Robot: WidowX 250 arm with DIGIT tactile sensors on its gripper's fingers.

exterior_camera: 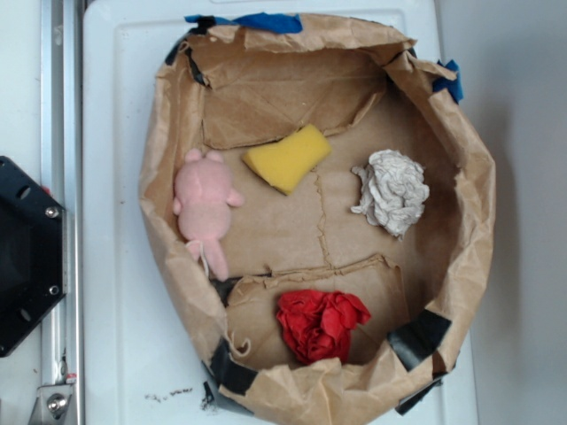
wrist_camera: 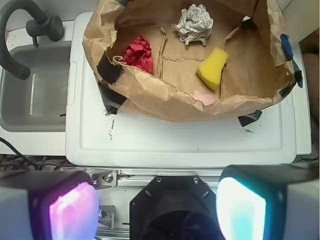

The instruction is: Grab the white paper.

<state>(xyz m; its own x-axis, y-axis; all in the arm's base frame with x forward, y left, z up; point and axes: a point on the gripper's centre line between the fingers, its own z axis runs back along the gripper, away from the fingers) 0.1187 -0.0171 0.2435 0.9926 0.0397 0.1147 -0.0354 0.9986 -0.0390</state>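
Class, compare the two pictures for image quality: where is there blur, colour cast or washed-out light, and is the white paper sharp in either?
Exterior view: soft overall, the pale table nearly washed out, the white paper slightly fuzzy. Wrist view: the white paper crisper with clear wrinkles; the gripper pads close to the lens blur, glowing magenta and cyan.
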